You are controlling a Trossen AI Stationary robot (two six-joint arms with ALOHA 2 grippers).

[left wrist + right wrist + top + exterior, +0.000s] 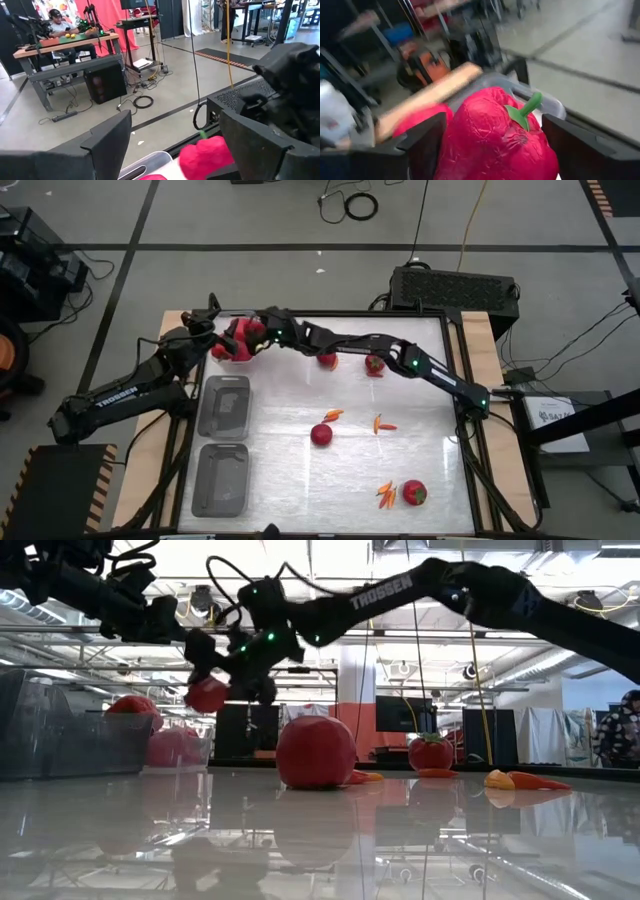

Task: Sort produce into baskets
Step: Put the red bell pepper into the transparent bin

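Right gripper (pixel 262 333) clamped on a red bell pepper with green stem (pixel 495 135), hanging directly above the clear plastic bin (pixel 238 360) at the table's far left corner, already holding red produce. Left gripper (pixel 205 320) spread, empty, just beside that bin.

The high view looks straight down on the whole table (pixel 400 460). The low view looks level across it, close to its surface. Both wrist views sit close, sharing the pepper (pixel 495 140) at the table's 11 o'clock corner.
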